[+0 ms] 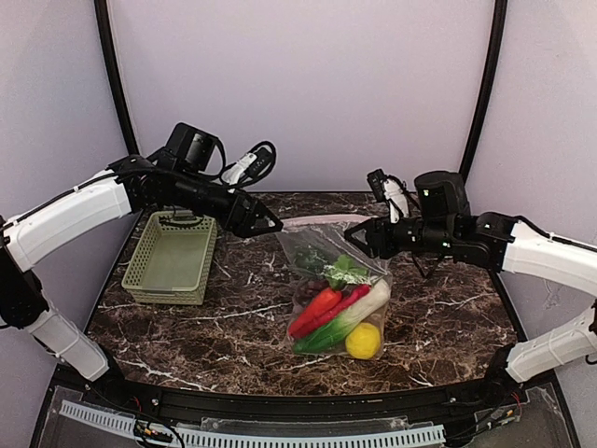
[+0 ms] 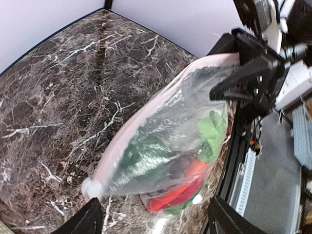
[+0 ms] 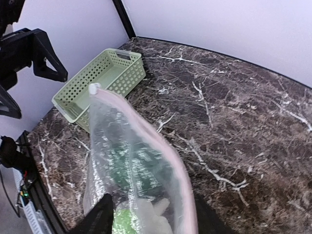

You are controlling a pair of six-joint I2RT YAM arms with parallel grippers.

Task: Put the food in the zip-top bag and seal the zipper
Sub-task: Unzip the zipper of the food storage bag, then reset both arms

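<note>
The zip-top bag (image 1: 326, 271) lies mid-table with the food inside: red chili peppers (image 1: 317, 310), a yellow lemon (image 1: 363, 341), a white piece (image 1: 373, 297) and leafy green (image 1: 347, 271). Its zipper (image 1: 322, 221) is a pink strip raised along the far edge, with a white slider (image 2: 90, 187) at its left end. My left gripper (image 1: 275, 224) is open, and the slider end sits just above its jaws (image 2: 152, 209). My right gripper (image 1: 353, 233) is open with the strip's other end between its fingers (image 3: 151, 214). The bag also shows in both wrist views (image 2: 165, 136) (image 3: 122, 161).
A pale green mesh basket (image 1: 166, 297) stands at the left of the table, behind my left arm, and also shows in the right wrist view (image 3: 131, 73). The dark marble table is edged by black posts and grey walls.
</note>
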